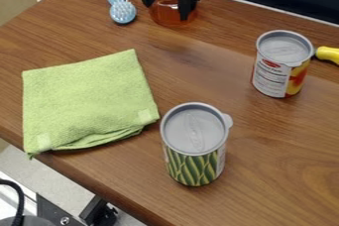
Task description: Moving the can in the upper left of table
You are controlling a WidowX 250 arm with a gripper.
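Gripper [166,13] and work surface, seen at a slant: the claw hangs at the top of the view, its two fingers apart in front of a transparent orange container [167,16]; contact between them cannot be determined. Two lidded cans stand upright and well apart on the wooden table [278,160], the green-patterned can [192,165] at lower centre, near the table's edge, and the can with a red and yellow label [280,76] at upper right, near a yellow handle [328,55]. A folded green cloth [86,101] lies at left, below a light-blue bristled brush [122,11].
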